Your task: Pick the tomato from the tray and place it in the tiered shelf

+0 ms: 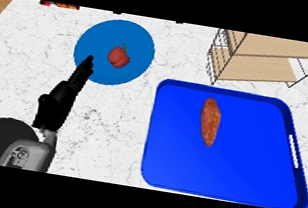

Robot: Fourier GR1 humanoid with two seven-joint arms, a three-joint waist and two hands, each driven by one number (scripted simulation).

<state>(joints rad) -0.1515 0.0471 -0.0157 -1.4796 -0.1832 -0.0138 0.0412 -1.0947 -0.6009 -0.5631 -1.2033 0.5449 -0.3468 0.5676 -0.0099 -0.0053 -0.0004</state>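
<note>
An elongated reddish item (209, 121) is lying on the blue tray (175, 175), beside the tiered shelf (268, 63). Left hand (69, 90) is being held with fingers straight, tips at the blue plate (140, 43) bearing a red pepper (119, 57).

text: none readable for you | labels/brands/numbers: none | checked: blue tray (164, 128), blue plate (140, 40), tiered shelf (256, 66), marble counter (23, 55) | red package at top edge (59, 5): print illegible
</note>
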